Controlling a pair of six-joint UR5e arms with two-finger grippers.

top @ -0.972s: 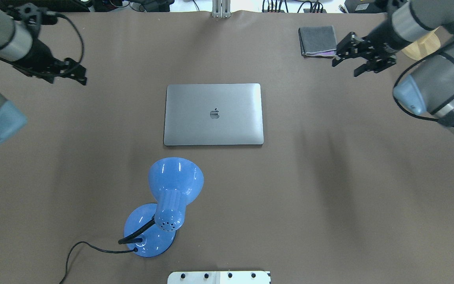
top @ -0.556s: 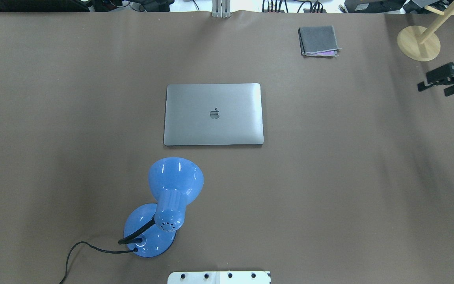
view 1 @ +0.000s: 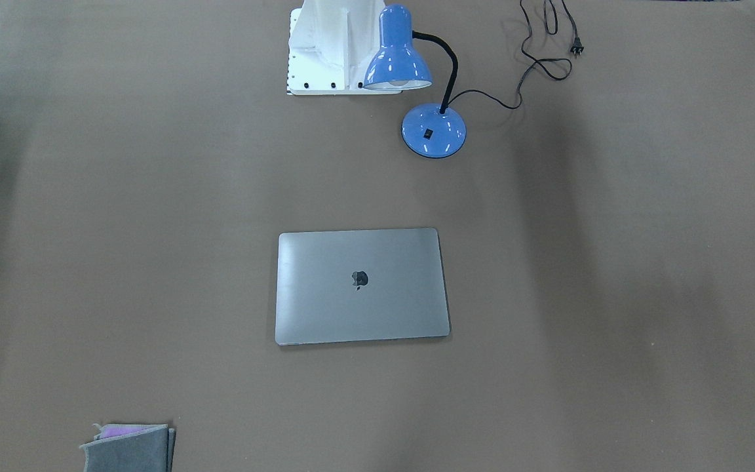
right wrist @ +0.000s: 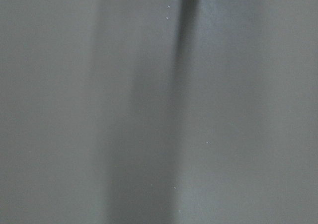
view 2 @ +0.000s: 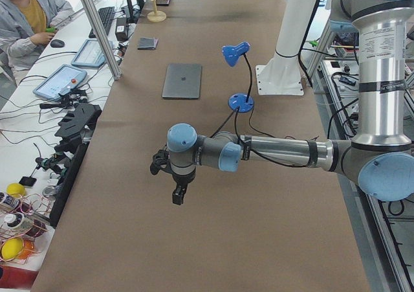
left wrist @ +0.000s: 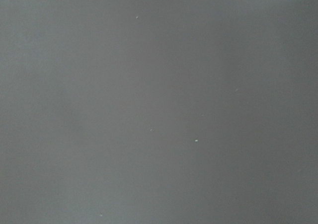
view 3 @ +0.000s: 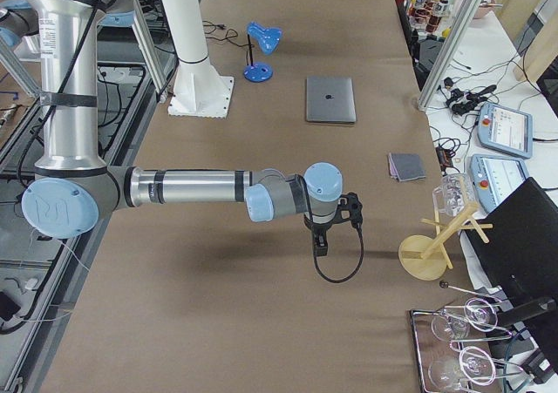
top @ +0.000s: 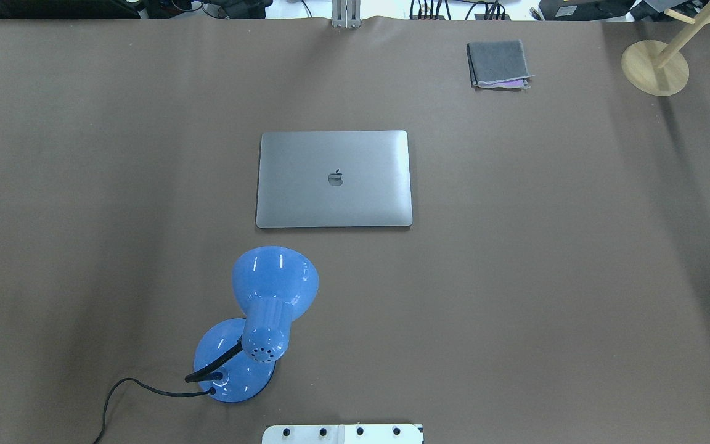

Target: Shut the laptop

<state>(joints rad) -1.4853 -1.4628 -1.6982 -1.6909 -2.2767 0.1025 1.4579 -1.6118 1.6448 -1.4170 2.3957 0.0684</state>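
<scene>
The laptop point(top: 333, 179) lies shut and flat at the table's middle, its grey lid with the apple logo facing up. It also shows in the front-facing view point(view 1: 361, 285) and both side views point(view 2: 182, 80) point(view 3: 330, 99). My left gripper point(view 2: 176, 190) hangs over bare table far to the laptop's left. My right gripper point(view 3: 321, 240) hangs over bare table far to its right. Both show only in the side views, so I cannot tell whether they are open or shut. The wrist views show only brown table surface.
A blue desk lamp point(top: 273, 290) stands just in front of the laptop, its cord point(top: 139, 387) trailing left. A grey fabric pouch point(top: 498, 63) lies at the back right. A wooden stand point(top: 654, 68) is at the far right corner. The white robot base point(top: 342, 433) is at the near edge.
Both arms have pulled outward and left the overhead view, the left one to the left, the right one to the right. The laptop has not moved.
</scene>
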